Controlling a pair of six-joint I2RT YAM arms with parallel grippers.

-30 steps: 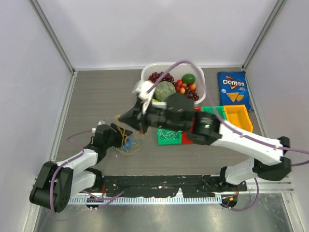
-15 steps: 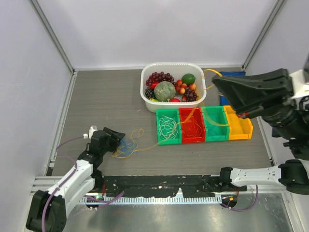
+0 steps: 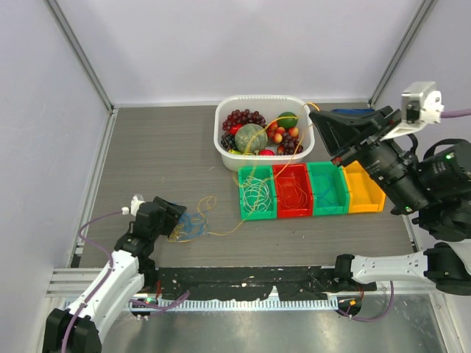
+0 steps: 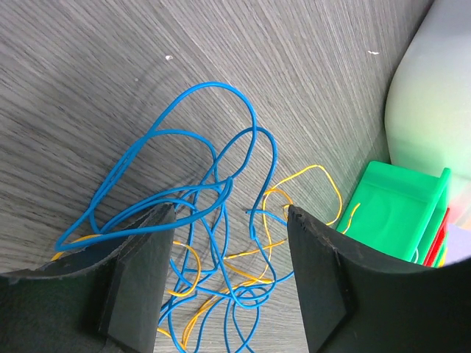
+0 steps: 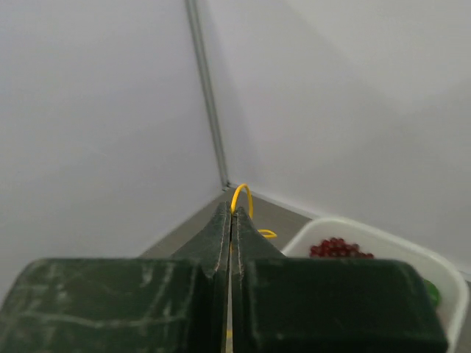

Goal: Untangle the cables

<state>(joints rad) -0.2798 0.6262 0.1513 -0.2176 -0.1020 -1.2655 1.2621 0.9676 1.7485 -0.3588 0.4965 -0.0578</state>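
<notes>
the yellow cable [image 5: 240,187] has been lifted toward the back right corner, pinched by the right gripper [image 3: 313,116], and is likely being pulled out of the blue tangle [image 3: 191,225] near the front left corner, between the spread jaws of the left gripper [image 4: 229,220].

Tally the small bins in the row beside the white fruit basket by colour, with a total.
Green bins: 2
Red bin: 1
Orange bin: 1
Total: 4
</notes>
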